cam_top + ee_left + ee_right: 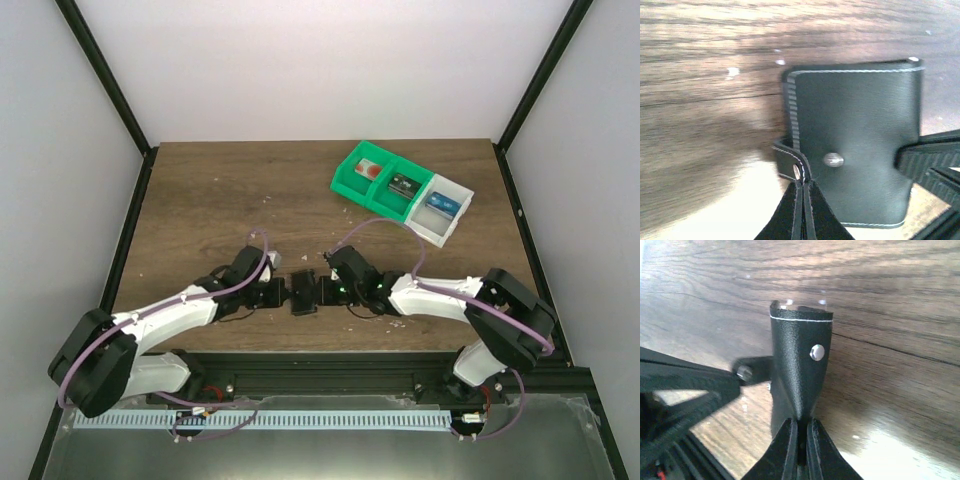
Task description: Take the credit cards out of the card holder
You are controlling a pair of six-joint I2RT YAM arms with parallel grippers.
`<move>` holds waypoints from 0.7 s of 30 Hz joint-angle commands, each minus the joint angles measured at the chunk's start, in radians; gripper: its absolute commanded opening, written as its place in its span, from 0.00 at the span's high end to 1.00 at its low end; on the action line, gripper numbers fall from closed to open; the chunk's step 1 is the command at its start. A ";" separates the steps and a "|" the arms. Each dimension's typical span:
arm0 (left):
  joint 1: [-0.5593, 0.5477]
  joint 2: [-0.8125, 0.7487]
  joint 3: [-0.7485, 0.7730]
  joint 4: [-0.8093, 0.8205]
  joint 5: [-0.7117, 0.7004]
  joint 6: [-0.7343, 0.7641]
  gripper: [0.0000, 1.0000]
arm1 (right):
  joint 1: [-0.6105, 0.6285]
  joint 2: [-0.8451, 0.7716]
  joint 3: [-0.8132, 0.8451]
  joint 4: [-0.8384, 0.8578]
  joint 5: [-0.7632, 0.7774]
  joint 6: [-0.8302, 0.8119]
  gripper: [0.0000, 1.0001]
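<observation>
The card holder (303,297) is a closed black wallet held just above the table between both grippers. In the left wrist view it (855,145) shows its black outer face with a metal snap stud. My left gripper (803,182) is shut on the small side tab (789,161). In the right wrist view the holder (797,370) is seen edge-on, and my right gripper (801,424) is shut on its near edge. In the top view the left gripper (287,293) and right gripper (320,292) face each other. The holder's inside and any cards in it are hidden.
A green bin with two compartments (350,172) joined to a white bin (455,215) stands at the back right, each compartment holding a small card-like item. The table's front edge with a black rail (320,362) lies close behind the grippers.
</observation>
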 commanded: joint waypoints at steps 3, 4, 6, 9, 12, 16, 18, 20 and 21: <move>0.014 -0.024 -0.016 -0.072 -0.101 -0.023 1.00 | -0.025 -0.012 -0.057 -0.058 0.075 -0.004 1.00; 0.016 -0.027 -0.018 -0.075 -0.101 -0.024 1.00 | -0.029 -0.009 -0.062 -0.054 0.075 0.000 1.00; 0.016 -0.033 -0.022 -0.074 -0.098 -0.025 1.00 | -0.034 -0.001 -0.068 -0.047 0.067 0.000 1.00; 0.016 -0.048 -0.025 -0.055 -0.066 -0.025 1.00 | -0.034 0.009 -0.067 -0.046 0.053 0.001 0.96; 0.017 -0.072 -0.027 -0.019 0.010 -0.035 1.00 | -0.034 0.006 -0.041 -0.092 0.069 -0.003 0.82; 0.016 -0.124 -0.053 0.072 0.117 -0.089 1.00 | -0.034 -0.020 0.006 -0.167 0.098 -0.019 0.67; 0.016 -0.147 -0.071 0.122 0.158 -0.117 1.00 | -0.034 -0.044 0.015 -0.187 0.106 -0.027 0.64; 0.015 -0.164 -0.079 0.140 0.170 -0.133 1.00 | -0.033 -0.062 0.018 -0.190 0.097 -0.034 0.58; 0.017 -0.170 -0.080 0.145 0.172 -0.137 1.00 | -0.034 -0.069 0.019 -0.188 0.086 -0.038 0.54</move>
